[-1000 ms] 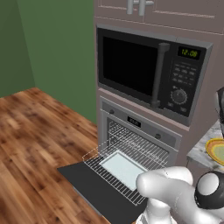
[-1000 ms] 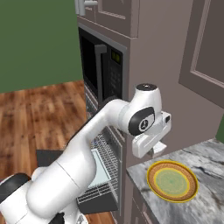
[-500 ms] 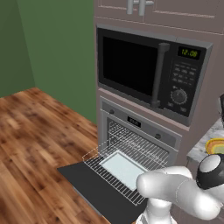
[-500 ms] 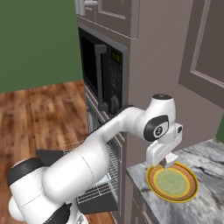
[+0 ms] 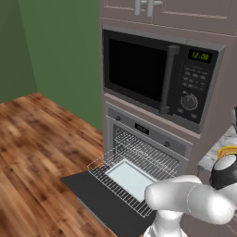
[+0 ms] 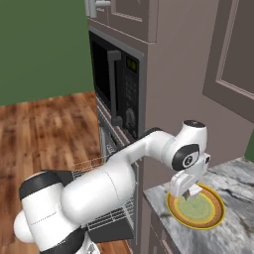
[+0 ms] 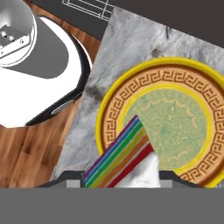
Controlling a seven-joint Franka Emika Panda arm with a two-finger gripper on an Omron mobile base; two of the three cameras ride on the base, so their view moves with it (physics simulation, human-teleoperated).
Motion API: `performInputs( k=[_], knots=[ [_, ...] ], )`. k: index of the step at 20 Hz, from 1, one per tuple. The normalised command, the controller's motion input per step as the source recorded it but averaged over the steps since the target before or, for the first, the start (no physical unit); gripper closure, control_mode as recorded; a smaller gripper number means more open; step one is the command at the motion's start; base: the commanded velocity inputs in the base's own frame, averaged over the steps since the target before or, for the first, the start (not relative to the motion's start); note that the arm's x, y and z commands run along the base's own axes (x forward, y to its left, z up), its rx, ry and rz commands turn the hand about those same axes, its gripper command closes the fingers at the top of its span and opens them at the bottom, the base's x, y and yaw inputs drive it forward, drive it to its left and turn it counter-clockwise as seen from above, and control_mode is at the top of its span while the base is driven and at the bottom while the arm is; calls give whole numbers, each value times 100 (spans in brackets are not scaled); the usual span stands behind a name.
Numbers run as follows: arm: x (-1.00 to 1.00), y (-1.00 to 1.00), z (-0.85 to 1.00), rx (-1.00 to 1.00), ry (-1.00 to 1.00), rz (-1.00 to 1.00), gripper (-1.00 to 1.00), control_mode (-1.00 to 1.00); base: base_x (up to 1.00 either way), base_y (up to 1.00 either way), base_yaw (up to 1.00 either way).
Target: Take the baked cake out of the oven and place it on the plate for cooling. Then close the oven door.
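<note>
The wedge of rainbow-layered cake with white icing [image 7: 124, 164] sits gripped in the claw [image 6: 188, 195], low over the round plate with its yellow-orange patterned rim and pale green centre [image 6: 214, 219] on the grey marbled surface [image 6: 238, 186]. Left of it, the silver-framed oven [image 5: 152, 136] gapes, its nearly black drop-down door [image 5: 99, 199] lowered flat and the wire rack [image 5: 115, 178] drawn out.

The microwave [image 5: 162, 81] display [image 5: 200, 56] reads 12:08 in green digits.
</note>
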Motion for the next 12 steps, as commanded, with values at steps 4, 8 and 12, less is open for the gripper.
performInputs(
  k=[4, 8, 12],
  knots=[
    [22, -2, -33, 3, 0, 0, 100, -100, 0, 0, 0],
    [37, -9, -34, 0, 0, 0, 100, -100, 0, 0, 0],
    [17, -17, -38, 0, 0, 0, 100, -100, 0, 0, 0]
  ],
)
